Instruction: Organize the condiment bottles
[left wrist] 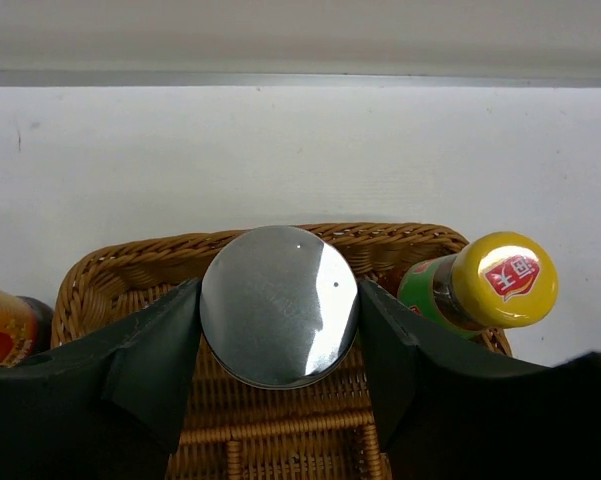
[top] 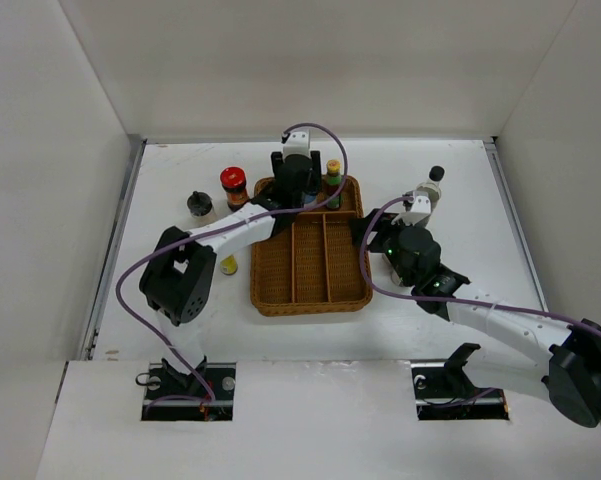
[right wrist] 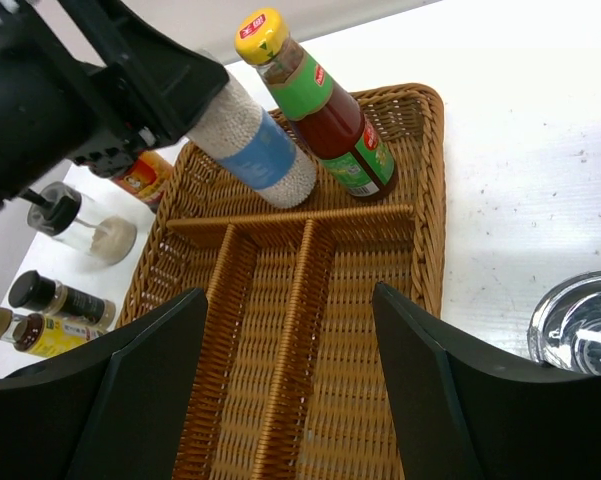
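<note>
My left gripper is shut on a silver-capped jar with a blue label, standing in the far compartment of the wicker tray. A yellow-capped sauce bottle stands to its right in the same compartment. My right gripper is open and empty over the tray's long right compartments. A red-capped jar, a black-capped shaker and a small yellow bottle are on the table left of the tray.
A slim black-capped bottle stands right of the tray. A silver-capped jar shows on the table by my right finger. White walls enclose the table on three sides.
</note>
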Available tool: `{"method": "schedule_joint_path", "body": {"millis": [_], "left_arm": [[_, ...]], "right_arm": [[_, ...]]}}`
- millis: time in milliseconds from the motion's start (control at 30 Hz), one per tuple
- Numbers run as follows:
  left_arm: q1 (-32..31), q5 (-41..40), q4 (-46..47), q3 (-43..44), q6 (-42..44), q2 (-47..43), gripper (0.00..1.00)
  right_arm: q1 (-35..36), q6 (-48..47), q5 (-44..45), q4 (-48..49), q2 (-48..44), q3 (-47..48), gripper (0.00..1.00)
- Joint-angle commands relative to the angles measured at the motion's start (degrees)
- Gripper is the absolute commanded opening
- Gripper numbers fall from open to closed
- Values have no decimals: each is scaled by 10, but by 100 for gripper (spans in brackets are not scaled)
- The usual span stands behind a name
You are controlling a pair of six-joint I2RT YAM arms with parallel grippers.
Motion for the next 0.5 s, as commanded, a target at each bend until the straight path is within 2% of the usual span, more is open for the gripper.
{"method": "schedule_joint_path", "body": {"millis": [0,133,300,467], "left_arm": [[-5,-1,83,32,-3,-5,41],[-8,-3,99,17,-5,4,50],[-10,-8,104,2,-7,3,67],[-9,-34,113,-27,-3,-40,79]], "right_arm": [[-5,5,3,35,-9,-3,74],[-5,6,4,36,-8,-3,74],[-5,6,5,37,-11,-4,75],[-5,5,4,37,-12,-4,75]]}}
